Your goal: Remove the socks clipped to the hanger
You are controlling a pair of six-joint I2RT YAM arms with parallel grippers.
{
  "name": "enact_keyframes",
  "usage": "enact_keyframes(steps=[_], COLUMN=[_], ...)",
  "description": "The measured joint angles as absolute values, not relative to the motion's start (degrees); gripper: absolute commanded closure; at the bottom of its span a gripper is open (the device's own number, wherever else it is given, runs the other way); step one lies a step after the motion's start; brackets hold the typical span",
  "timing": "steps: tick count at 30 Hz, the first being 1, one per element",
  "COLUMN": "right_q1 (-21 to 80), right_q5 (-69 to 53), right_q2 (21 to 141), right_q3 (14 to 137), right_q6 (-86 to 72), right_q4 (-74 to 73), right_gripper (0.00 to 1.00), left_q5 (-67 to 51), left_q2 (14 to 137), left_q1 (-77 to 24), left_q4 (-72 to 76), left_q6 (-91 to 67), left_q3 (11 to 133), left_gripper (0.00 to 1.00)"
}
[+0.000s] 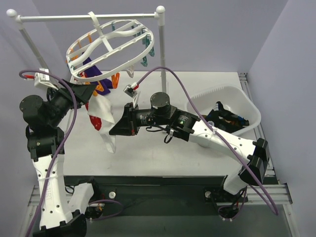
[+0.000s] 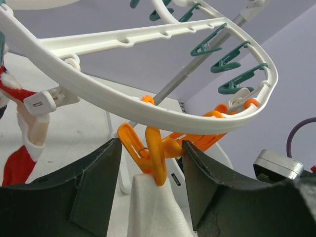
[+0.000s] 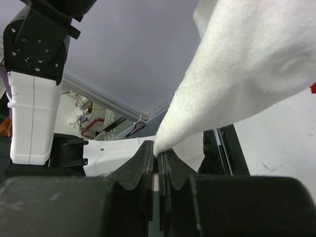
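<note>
The white oval hanger hangs from a rail, with orange and teal clips under its ring. My left gripper is open, its fingers on either side of an orange clip that pinches the top of a white sock. In the top view the left gripper sits just under the hanger's near rim. My right gripper is shut on the lower end of the white sock, lower down in the top view. A red-and-white sock and a purple sock are still clipped on.
The white pole rail with its upright stands at the back. A white basin at the right holds dark socks. The purple cable arcs over the right arm. Teal clips line the hanger's far rim.
</note>
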State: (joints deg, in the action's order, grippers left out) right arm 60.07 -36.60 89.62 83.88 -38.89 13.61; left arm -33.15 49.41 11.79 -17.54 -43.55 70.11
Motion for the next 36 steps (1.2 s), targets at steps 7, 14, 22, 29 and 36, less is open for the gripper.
enact_keyframes(steps=[7, 14, 22, 29, 36], right_q1=[60.07, 60.07, 60.07, 60.1, 60.1], right_q5=[-36.69, -36.69, -36.73, -36.82, -36.82], right_q2=[89.08, 88.99, 88.73, 88.49, 88.47], right_q3=[83.88, 83.74, 83.33, 83.31, 83.31], right_q6=[-38.98, -38.98, -39.0, -39.0, -39.0], right_q4=[13.91, 13.93, 13.93, 13.93, 13.93], right_gripper=[1.0, 1.0, 1.0, 1.0, 1.0], left_q5=[-33.15, -33.5, -31.73, -33.54, -39.7], left_q2=[49.04, 47.88, 46.3, 48.56, 51.16], left_q1=[11.79, 11.79, 11.84, 13.43, 16.64], left_q4=[-18.17, -18.26, -21.32, -19.22, -12.1], left_q6=[-44.14, -44.36, -42.78, -43.83, -49.74], left_q3=[69.84, 68.9, 68.18, 66.85, 62.46], left_gripper=[0.24, 0.35, 0.33, 0.32, 0.34])
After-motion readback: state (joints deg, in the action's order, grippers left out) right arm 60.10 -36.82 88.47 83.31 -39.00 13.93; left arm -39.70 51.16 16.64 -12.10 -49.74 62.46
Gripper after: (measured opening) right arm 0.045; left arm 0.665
